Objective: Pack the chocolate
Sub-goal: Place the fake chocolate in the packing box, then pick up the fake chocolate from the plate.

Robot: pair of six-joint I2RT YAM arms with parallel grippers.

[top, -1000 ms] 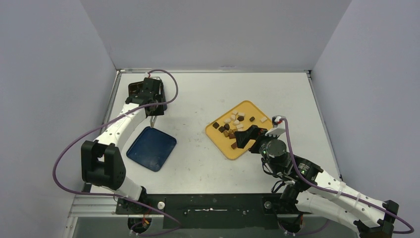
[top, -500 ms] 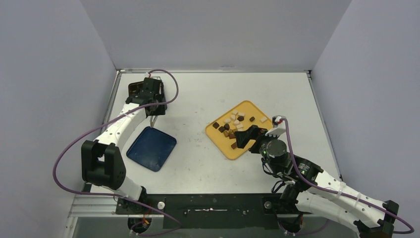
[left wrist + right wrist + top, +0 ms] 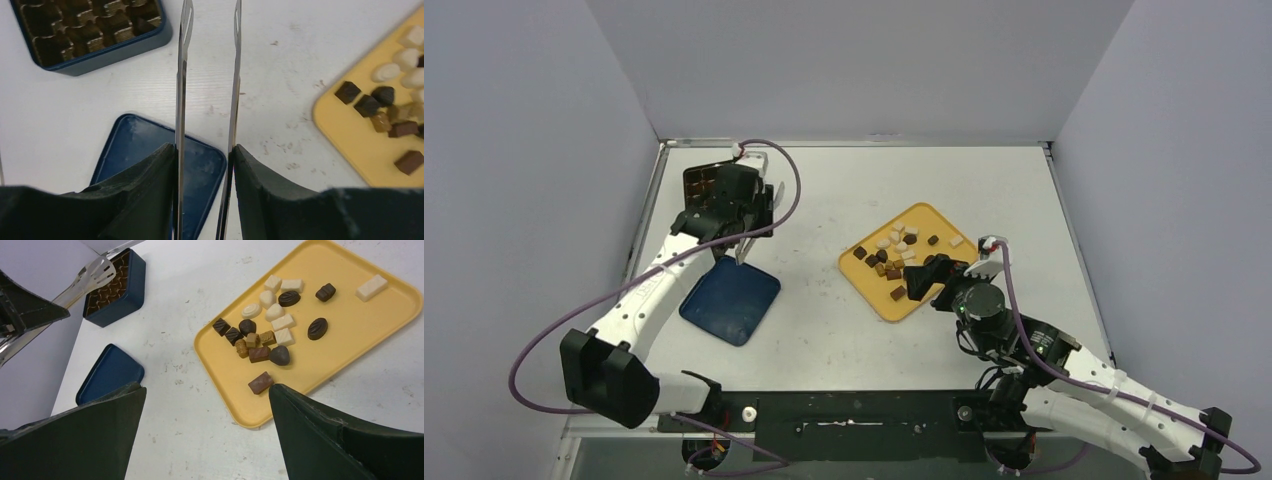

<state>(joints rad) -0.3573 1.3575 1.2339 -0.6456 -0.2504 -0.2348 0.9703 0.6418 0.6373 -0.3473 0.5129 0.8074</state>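
My left gripper [image 3: 205, 150] was clamped on the metal tongs [image 3: 181, 90]. Their blades stood apart and pointed away over the blue lid [image 3: 130, 150], with the compartment box [image 3: 115, 50] off to their left. The chocolate [image 3: 259, 354] lay loose on the yellow tray [image 3: 350, 340], well to the tongs' right, so I judged a rightward swing was needed. My right gripper [image 3: 206, 390] hung wide open and empty over the tray's near edge, far nearer. The tong tips looked empty, though blurred.

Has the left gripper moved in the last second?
Yes. The left gripper, holding the tongs, shifted slightly right and rose.
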